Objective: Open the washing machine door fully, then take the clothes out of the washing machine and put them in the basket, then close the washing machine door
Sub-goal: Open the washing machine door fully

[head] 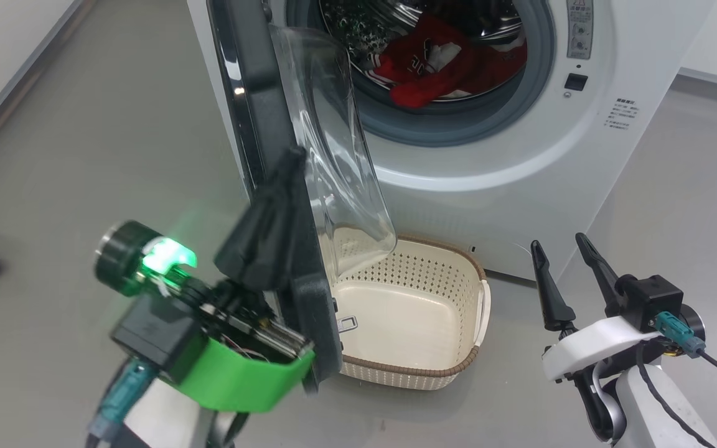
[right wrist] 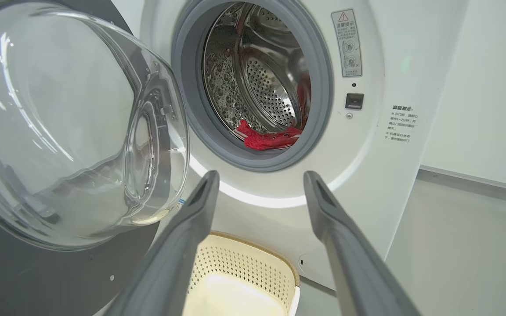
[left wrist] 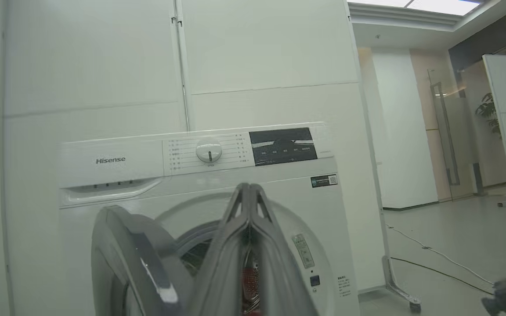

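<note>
Opening the washing machine door [head: 256,106] fully looks like the step in hand: it's roughly half open, with the left gripper [head: 291,163] clenched and empty right beside its outer side at 8 o'clock. Red jerseys [head: 439,68] sit in the drum [head: 495,25] at 12, the cream basket [head: 427,274] is on the floor [head: 84,124] below, and the right gripper [head: 561,249] is spread and empty at 4. Next up is probably shoving the door wider.

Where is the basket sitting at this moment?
In the head view the basket sits on the floor at centre, just in front of the washing machine below its drum opening, its left end hidden behind the open door.
</note>
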